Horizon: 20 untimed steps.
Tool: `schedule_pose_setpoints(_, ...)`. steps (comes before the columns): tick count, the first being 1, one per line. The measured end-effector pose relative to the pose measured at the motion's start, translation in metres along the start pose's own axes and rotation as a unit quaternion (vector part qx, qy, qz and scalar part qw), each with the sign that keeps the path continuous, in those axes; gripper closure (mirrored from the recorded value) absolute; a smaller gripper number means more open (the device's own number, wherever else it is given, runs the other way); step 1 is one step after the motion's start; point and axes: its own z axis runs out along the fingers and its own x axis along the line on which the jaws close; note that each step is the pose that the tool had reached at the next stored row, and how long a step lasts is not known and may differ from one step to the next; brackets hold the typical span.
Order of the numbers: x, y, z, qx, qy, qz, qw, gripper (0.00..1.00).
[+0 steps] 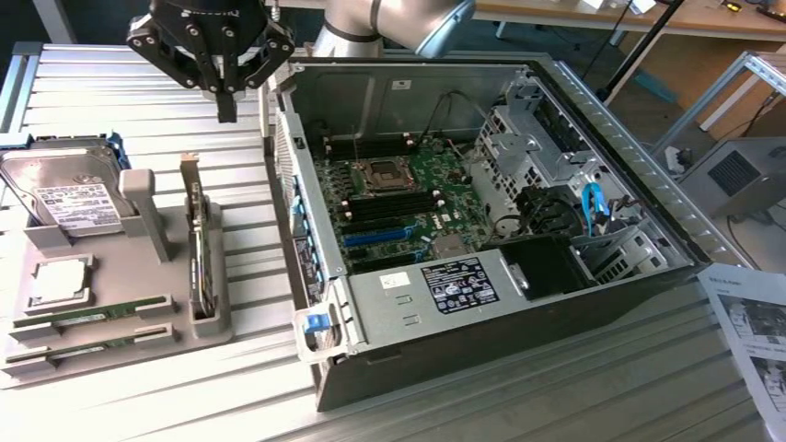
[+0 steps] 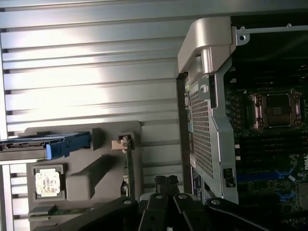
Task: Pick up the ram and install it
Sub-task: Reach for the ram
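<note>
Where the ribbed, silvery metal table (image 1: 160, 405) runs up to the open computer case (image 1: 639, 157), we see the gripper (image 1: 226, 112) hanging above the slats. Its two black fingers are pressed together into one slim bar with nothing between them. Angular black linkages fan out above the fingers.

We find the ram (image 1: 92, 316) well apart from the gripper, at the opposite end of the moulded grey tray (image 1: 147, 276) on the exterior view's left. It is a long, thin green stick seated in a narrow slot. A second stick (image 1: 76, 350) of the same shape sits in the slot just beside it.

The same tray carries three other parts:
- a square silver processor chip (image 1: 58, 281) in its own recess
- a boxy metal hard drive (image 1: 62, 193) with a white label and a blue bracket (image 2: 67, 144)
- an upright expansion card (image 1: 197, 249), thin and edge-on

Inside the case we make out a green motherboard (image 1: 406, 198) with a square, metal-framed socket (image 1: 381, 170). In the wrist view, a perforated metal wall (image 2: 202, 130) forms the side of the case nearest the tray.
</note>
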Motion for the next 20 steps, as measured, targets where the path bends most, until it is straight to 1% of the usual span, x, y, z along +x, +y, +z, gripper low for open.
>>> schedule_pose_setpoints(8, 0.020, -0.0016, 0.0004, 0.0000, 0.0000, 0.000, 1.0000, 0.89)
schedule_pose_setpoints(14, 0.039, -0.0029, 0.0002, 0.0000, 0.0000, 0.001, 1.0000, 0.89)
schedule_pose_setpoints(15, 0.044, -0.0034, 0.0002, 0.0000, 0.0000, 0.001, 1.0000, 0.89)
schedule_pose_setpoints(16, 0.048, -0.0037, 0.0002, 0.0000, 0.0000, 0.001, 1.0000, 0.89)
schedule_pose_setpoints(20, 0.059, -0.0045, 0.0002, 0.0000, 0.0000, 0.001, 1.0000, 0.89)
